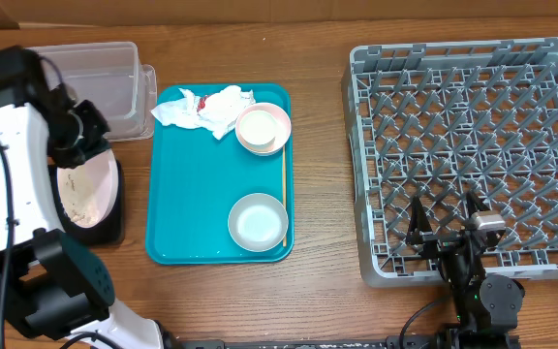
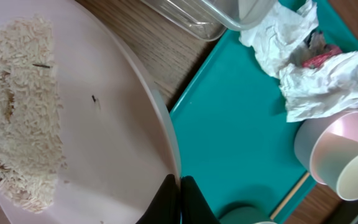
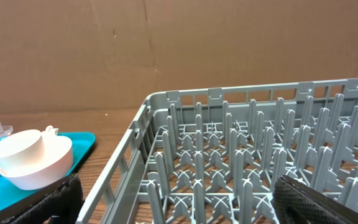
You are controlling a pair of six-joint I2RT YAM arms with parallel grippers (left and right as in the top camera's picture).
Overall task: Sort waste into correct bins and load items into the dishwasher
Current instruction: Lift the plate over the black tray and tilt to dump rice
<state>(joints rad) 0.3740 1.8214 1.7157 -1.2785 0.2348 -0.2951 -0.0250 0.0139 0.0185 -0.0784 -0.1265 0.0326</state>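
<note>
Pink plate (image 1: 90,189), white rice (image 2: 20,112) spread on it, hangs tilted over the black tray (image 1: 114,231), its rim clamped tight by the left gripper (image 2: 179,199). At the near edge of the grey dish rack (image 1: 473,107) the right gripper (image 1: 446,221) sits with jaws spread wide, holding nothing. Crumpled napkins (image 1: 206,109) and a whitish bowl (image 1: 258,221) lie on the teal tray (image 1: 201,194)

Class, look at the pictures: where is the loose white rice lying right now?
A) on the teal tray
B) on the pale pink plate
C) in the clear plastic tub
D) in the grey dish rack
B: the left wrist view shows the rice spread across the pale pink plate, whose rim the left end effector pinches.
</note>
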